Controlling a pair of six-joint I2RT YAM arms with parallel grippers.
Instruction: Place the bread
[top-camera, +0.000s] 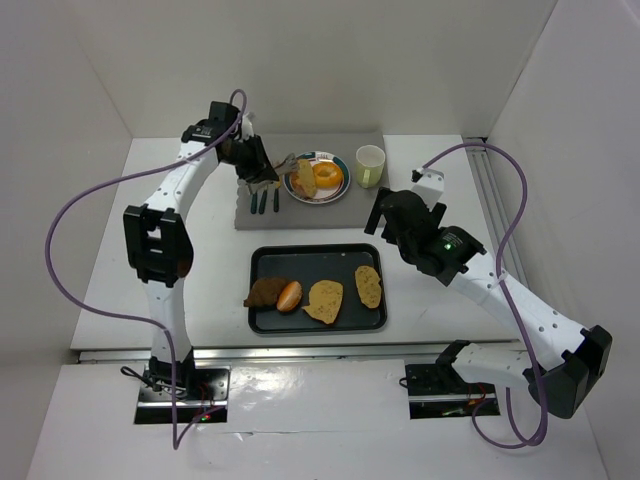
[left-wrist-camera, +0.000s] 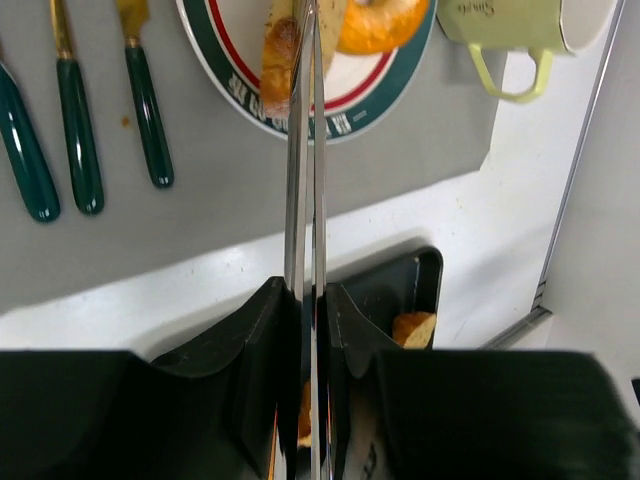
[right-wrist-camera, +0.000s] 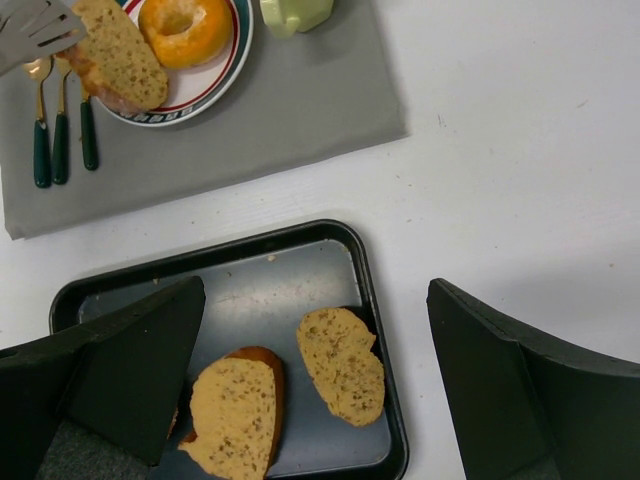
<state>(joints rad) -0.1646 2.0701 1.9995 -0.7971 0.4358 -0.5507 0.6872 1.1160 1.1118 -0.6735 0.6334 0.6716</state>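
A seeded bread slice (top-camera: 305, 180) lies on the round plate (top-camera: 318, 196) beside an orange bagel (top-camera: 330, 173), at the back on the grey mat. My left gripper (top-camera: 262, 165) is shut on metal tongs (left-wrist-camera: 305, 150), whose tips touch the slice's (left-wrist-camera: 278, 60) left end. In the right wrist view the tongs' head (right-wrist-camera: 35, 25) rests against the slice (right-wrist-camera: 115, 55). The black tray (top-camera: 300, 262) holds several more bread pieces. My right gripper (right-wrist-camera: 320, 390) is open and empty just off the tray's back right corner, by the mat's right edge.
A pale green cup (top-camera: 370, 165) stands right of the plate. Three green-handled pieces of cutlery (top-camera: 263, 201) lie on the mat (top-camera: 340, 212) left of the plate. The enclosure's white walls stand close on the left, back and right.
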